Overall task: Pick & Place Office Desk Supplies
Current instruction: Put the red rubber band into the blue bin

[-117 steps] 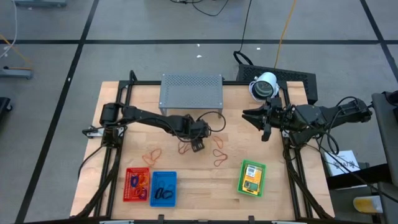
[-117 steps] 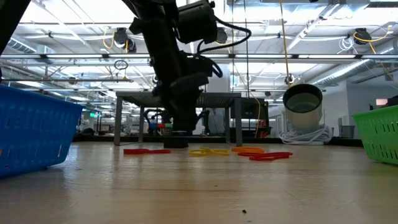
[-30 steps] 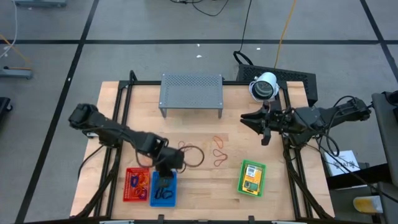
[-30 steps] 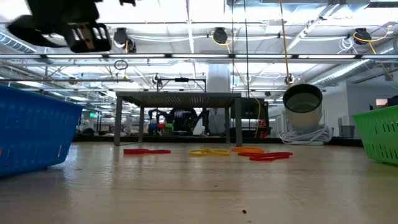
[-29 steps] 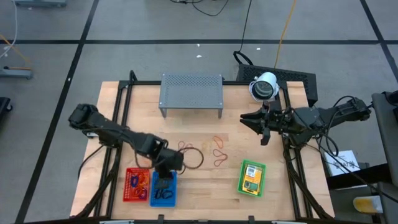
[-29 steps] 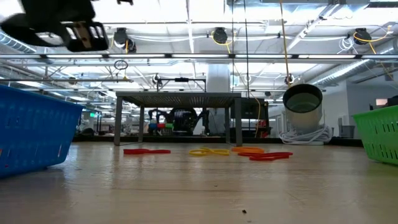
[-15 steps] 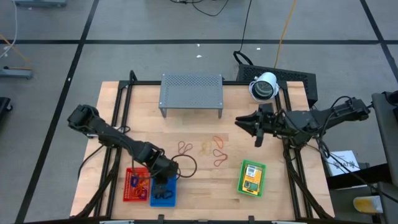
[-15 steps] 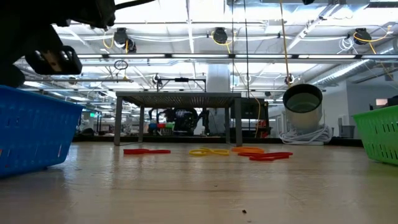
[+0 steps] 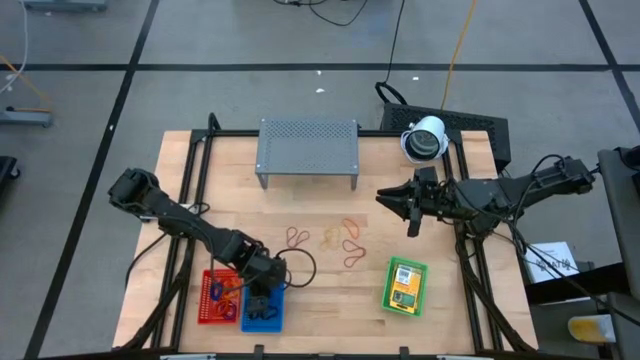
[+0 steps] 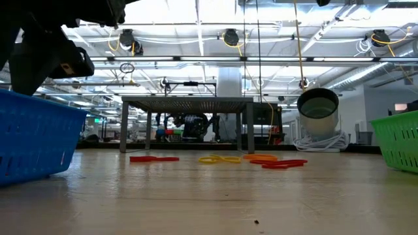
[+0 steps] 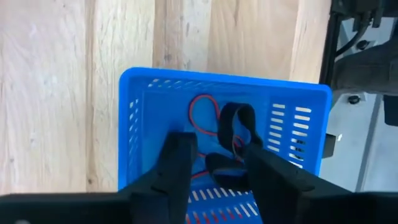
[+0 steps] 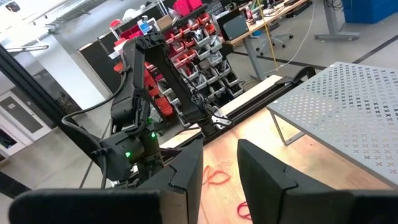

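Wooden slatted table (image 9: 200,170) under the high camera, with a grey perforated metal shelf (image 9: 307,146) at its far edge. Left gripper (image 9: 262,297) hangs over the blue plastic mesh basket (image 9: 247,322) at the near edge; in the left wrist view its two dark fingers (image 11: 176,163) stand apart above the basket floor, jaws holding nothing. Inside that basket lie black band loops and a thin red rubber-band loop (image 11: 204,112), the black bands partly over the red loop. Red mesh basket (image 9: 208,298) sits just beside the blue one, touching it, with red and orange loops inside. Loose red and orange rubber-band loops (image 9: 350,240) lie mid-table, between the shelf and the baskets, a yellow one (image 10: 220,158) among them in the low view. Green mesh basket (image 9: 405,286) on the right holds a yellow-orange packet (image 9: 405,292). Right gripper (image 9: 392,199) waits above the table's right side, jaws apart and empty, well clear of the loops.
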